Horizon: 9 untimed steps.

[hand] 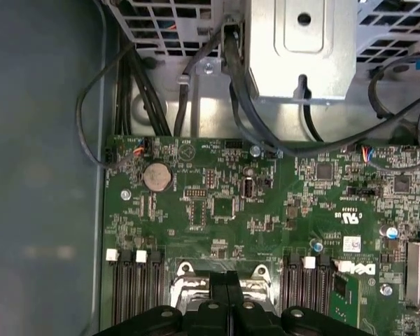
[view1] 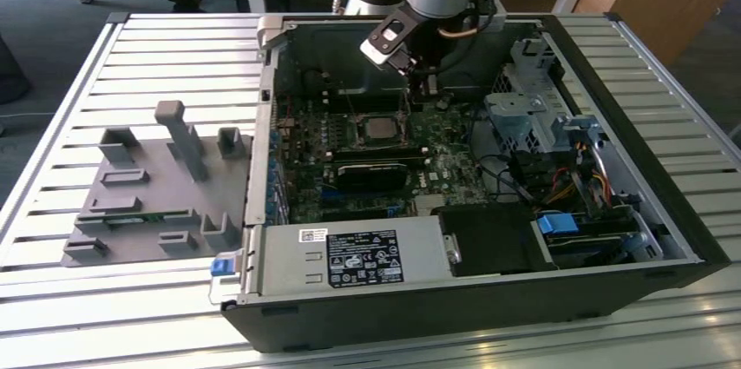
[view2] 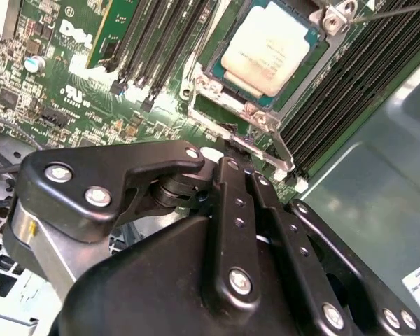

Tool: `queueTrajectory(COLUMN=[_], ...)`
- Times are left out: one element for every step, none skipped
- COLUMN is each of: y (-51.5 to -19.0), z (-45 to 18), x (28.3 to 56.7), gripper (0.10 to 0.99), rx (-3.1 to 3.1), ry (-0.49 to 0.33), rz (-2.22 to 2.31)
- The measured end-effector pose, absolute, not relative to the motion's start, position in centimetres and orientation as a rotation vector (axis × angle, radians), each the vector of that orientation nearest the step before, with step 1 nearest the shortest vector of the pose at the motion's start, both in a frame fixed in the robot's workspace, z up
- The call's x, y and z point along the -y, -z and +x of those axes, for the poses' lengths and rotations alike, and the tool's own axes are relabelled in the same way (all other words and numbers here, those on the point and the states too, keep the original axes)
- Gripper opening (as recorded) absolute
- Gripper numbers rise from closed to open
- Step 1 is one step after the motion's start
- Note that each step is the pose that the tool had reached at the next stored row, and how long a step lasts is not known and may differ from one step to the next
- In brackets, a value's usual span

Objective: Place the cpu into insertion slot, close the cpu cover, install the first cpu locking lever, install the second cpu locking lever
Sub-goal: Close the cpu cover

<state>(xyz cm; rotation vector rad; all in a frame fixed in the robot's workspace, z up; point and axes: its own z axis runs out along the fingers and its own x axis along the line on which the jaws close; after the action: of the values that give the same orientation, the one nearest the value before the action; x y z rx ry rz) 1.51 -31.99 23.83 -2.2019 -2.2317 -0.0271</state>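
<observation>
The cpu lies pale and square in the insertion slot on the green motherboard; in the exterior view the cpu sits mid-board. The silver cpu cover frames its edge, and the cover's tabs flank my fingertips in the first wrist view. My gripper is shut with nothing between its fingers, its tips right at the cover's near edge. In the exterior view the gripper hangs over the board just behind the socket. A thin locking lever rod runs past the socket's far corner.
Black memory slots line both sides of the socket. Cables and a metal drive cage fill the case beyond the board. A power supply sits at the case front. A grey fixture plate lies on the slatted table at the exterior view's left.
</observation>
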Motion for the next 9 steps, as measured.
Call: queueTrajectory(y=[-23.78, -23.73, -23.68, -23.62, -23.56, -23.49, -23.41, -23.33, -23.26], z=[1.42, 1.34, 1.25, 1.16, 1.06, 0.98, 0.91, 0.86, 0.80], x=[31.99, 31.99, 31.99, 31.99, 31.98, 31.99, 31.99, 31.98, 31.99], gripper=[0.106, 0.106, 0.106, 0.106, 0.106, 0.106, 0.106, 0.106, 0.106], rx=[2.232, 2.232, 2.232, 2.232, 2.232, 2.232, 2.232, 2.232, 2.232], ry=[0.027, 0.027, 0.027, 0.027, 0.027, 0.027, 0.027, 0.027, 0.027], rz=[-2.202, -2.202, -2.202, -2.202, -2.202, -2.202, -2.202, -2.202, -2.202])
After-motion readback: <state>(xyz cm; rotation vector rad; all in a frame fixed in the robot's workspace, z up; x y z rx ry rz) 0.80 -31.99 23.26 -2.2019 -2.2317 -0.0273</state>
